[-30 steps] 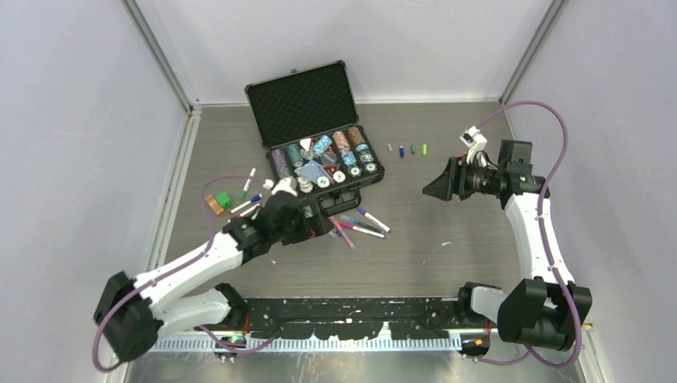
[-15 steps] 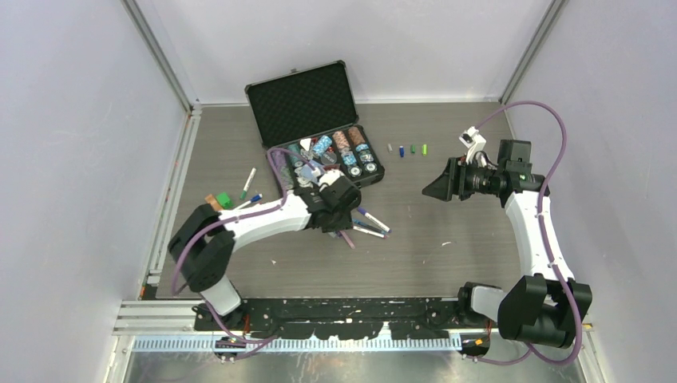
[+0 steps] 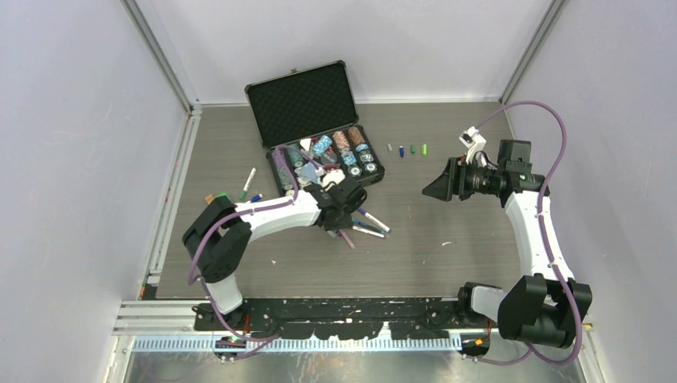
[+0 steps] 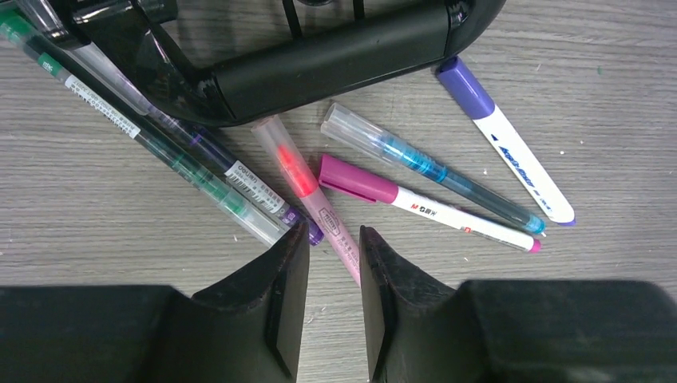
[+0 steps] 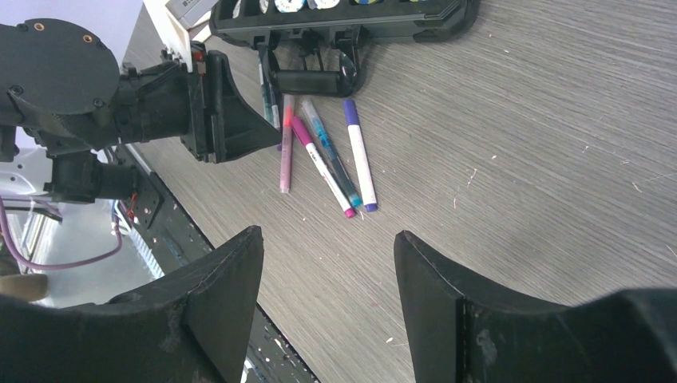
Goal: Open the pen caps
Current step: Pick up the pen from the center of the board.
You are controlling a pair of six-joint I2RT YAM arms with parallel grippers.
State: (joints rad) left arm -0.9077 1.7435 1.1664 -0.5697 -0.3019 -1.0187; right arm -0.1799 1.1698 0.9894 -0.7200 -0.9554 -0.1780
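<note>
**A:** From above, where are the things?

**B:** A bunch of pens (image 3: 366, 226) lies on the tabletop (image 3: 447, 255), just in front of the black case (image 3: 302, 104). Four loose caps (image 3: 405, 149) stand in a row further back. The left hand (image 3: 342, 212) reaches over the bunch with its arm stretched out, and the right hand (image 3: 437, 189) hangs well apart.

**A:** And the left wrist view?

**B:** This hand is only a little open and holds nothing — a pale pink pen (image 4: 307, 199) runs into the gap. I think the pens are light, stiff and smooth, so they may roll. It is better to take the barrel in the middle and leave the cap free.

**A:** And the right wrist view?

**B:** That hand is wide open and empty — it is raised and faces the pens.
</note>
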